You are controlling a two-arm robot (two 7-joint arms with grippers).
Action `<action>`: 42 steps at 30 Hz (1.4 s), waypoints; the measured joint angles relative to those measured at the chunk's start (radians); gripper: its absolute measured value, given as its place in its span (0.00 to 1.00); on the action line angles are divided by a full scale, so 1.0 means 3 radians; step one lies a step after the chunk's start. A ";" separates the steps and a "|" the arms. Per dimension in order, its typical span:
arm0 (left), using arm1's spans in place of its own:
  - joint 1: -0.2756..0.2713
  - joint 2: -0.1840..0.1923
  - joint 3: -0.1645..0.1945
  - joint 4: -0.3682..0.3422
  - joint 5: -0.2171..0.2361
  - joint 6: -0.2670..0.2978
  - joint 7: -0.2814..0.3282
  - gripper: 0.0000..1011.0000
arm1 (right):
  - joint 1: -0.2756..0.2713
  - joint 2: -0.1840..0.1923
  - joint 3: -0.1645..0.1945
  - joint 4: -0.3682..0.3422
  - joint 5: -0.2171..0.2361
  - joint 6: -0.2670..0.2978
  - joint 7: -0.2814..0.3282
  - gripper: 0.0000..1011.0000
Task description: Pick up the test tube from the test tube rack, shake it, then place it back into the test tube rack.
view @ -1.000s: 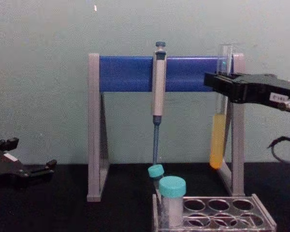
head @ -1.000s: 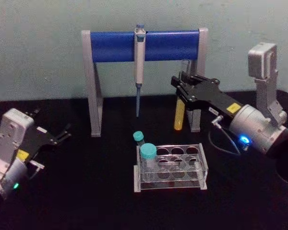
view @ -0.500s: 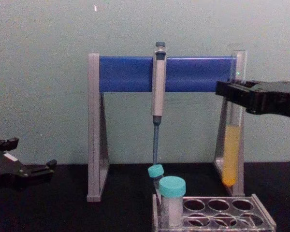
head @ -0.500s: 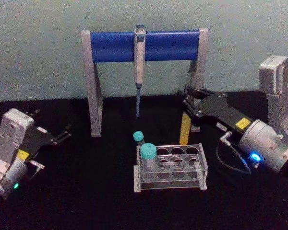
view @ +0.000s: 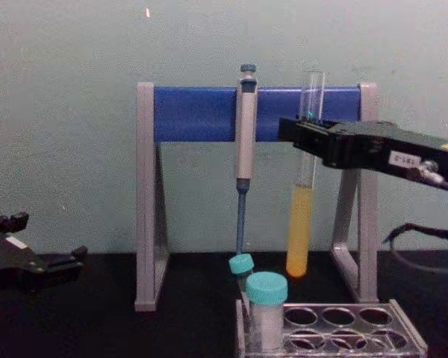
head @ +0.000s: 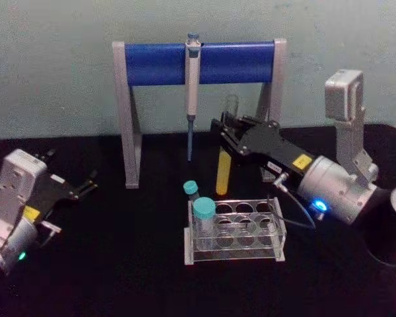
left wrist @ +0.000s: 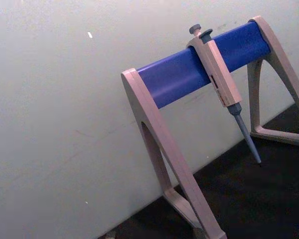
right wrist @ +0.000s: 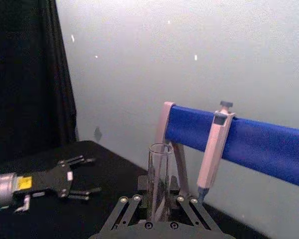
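Observation:
My right gripper is shut on the test tube, a clear glass tube with yellow liquid in its lower part. It holds the tube upright in the air, just behind the back left of the test tube rack. From the chest, the test tube hangs in front of the blue bar, clamped in its upper part by the right gripper, its bottom above the test tube rack. In the right wrist view the tube's open mouth rises between the fingers. My left gripper rests open at the left.
Two teal-capped vials stand at the rack's left end. Behind it is the blue-and-grey pipette stand with a pipette hanging from it. A dark cylinder sits at the far right.
The right gripper has swung the test tube to the left, from beside the stand's right leg to behind the rack's left part. The left arm has not moved.

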 joint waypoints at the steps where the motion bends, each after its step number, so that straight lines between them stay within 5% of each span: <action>1: 0.0000 0.0000 0.0000 0.0000 0.0000 0.0000 0.0000 0.99 | 0.0000 0.0000 0.0000 0.0000 0.0000 0.0000 0.0000 0.23; 9: 0.0000 0.0000 0.0000 0.0000 0.0000 0.0000 0.0000 0.99 | 0.0161 -0.0053 -0.0003 0.0205 -0.0059 -0.0065 -0.0040 0.23; 23: 0.0000 0.0000 0.0000 0.0000 0.0000 0.0000 0.0000 0.99 | 0.0111 -0.0028 0.0099 0.0184 -0.0090 -0.0060 -0.0132 0.23; 31: 0.0000 0.0000 0.0000 0.0000 0.0000 0.0000 0.0000 0.99 | -0.0026 0.0055 0.0213 0.0034 -0.0097 -0.0012 -0.0216 0.23; 42: 0.0000 0.0000 0.0000 0.0000 0.0000 0.0000 0.0000 0.99 | -0.0456 0.0225 0.0354 -0.0461 -0.0061 0.0126 -0.0312 0.23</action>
